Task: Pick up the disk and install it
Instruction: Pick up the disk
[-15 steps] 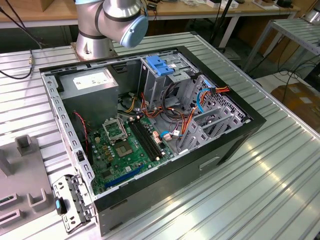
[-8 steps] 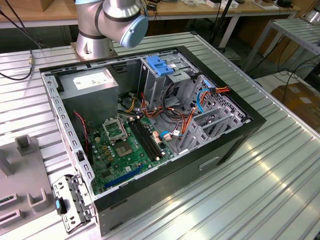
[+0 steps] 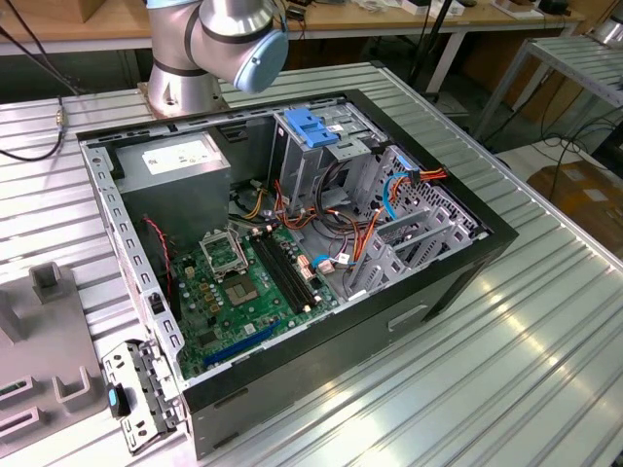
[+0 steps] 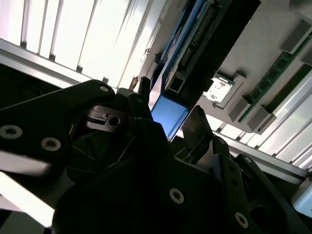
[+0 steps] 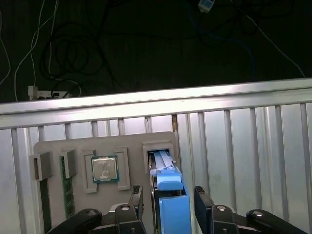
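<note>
Pickup not yet made, installation all ahead: the disk (image 5: 164,163) stands on edge in its slot in the grey parts tray (image 5: 131,141), outside the open computer case (image 3: 131,292). The gripper (image 5: 169,194) points down over it, fingers apart, straddling its blue rail.

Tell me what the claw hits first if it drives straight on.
Most likely the disk, standing on edge in a slot of the grey tray, right in line with the claw in the first wrist view; remaining gap unclear.
</note>
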Motion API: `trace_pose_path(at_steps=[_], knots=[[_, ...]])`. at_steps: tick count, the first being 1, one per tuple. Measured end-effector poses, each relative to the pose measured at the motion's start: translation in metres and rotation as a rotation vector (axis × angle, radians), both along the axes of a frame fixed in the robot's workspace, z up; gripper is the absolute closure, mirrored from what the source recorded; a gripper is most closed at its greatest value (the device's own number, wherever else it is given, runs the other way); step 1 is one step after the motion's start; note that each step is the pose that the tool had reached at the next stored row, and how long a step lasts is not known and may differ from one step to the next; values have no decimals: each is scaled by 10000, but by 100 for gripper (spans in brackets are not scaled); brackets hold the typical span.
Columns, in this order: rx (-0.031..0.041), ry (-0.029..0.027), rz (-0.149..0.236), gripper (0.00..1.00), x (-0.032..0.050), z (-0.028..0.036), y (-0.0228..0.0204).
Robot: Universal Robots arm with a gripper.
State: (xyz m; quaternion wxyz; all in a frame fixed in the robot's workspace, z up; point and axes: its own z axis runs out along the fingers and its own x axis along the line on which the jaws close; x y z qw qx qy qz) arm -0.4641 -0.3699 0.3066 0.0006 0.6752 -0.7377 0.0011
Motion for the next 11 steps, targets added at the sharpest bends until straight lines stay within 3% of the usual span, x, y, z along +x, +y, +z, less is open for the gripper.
trace_pose_path(at_steps=[3,6,11], knots=[[31,0,53,46,-1,-51,0],[143,0,58,46,-4,-76,0],[152,-2,57,46,-4,-85,0]])
